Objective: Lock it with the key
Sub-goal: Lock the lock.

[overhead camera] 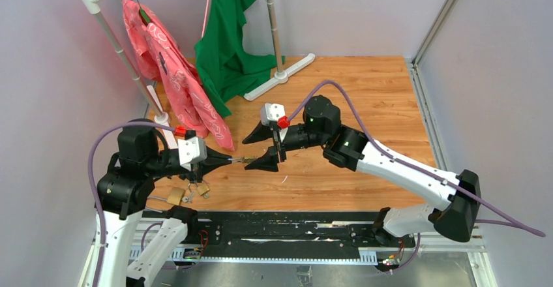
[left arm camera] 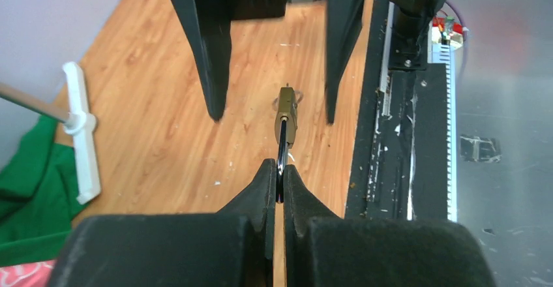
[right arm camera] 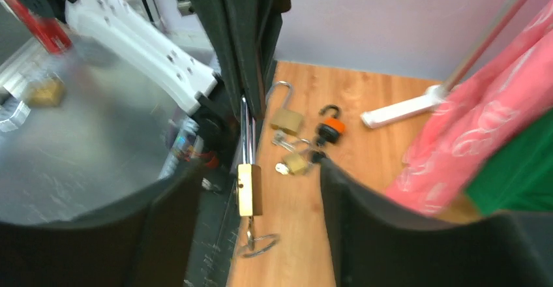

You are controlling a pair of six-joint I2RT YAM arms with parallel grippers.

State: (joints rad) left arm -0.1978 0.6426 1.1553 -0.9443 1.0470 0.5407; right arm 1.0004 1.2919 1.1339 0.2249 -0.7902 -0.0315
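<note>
My left gripper (left arm camera: 281, 169) is shut on the steel shackle (left arm camera: 282, 149) of a brass padlock (left arm camera: 286, 107) and holds it out level above the wooden table. The padlock (right arm camera: 249, 189) lies between the spread fingers (left arm camera: 209, 45) of my right gripper (right arm camera: 255, 169), which is open and touches nothing. The key (right arm camera: 251, 225) sticks out of the padlock's far end, and its wire ring (right arm camera: 262, 244) hangs from it. From above, the padlock (overhead camera: 251, 161) spans the gap between my left gripper (overhead camera: 231, 162) and right gripper (overhead camera: 262, 150).
Loose padlocks lie on the wood near the left arm: a brass one (right arm camera: 287, 119), an orange one (right arm camera: 329, 127) and a small brass one (right arm camera: 298, 163). A clothes rack foot (overhead camera: 277, 77) with a pink garment (overhead camera: 176, 78) and a green garment (overhead camera: 228, 52) stands behind. A black rail (overhead camera: 274, 231) runs along the near edge.
</note>
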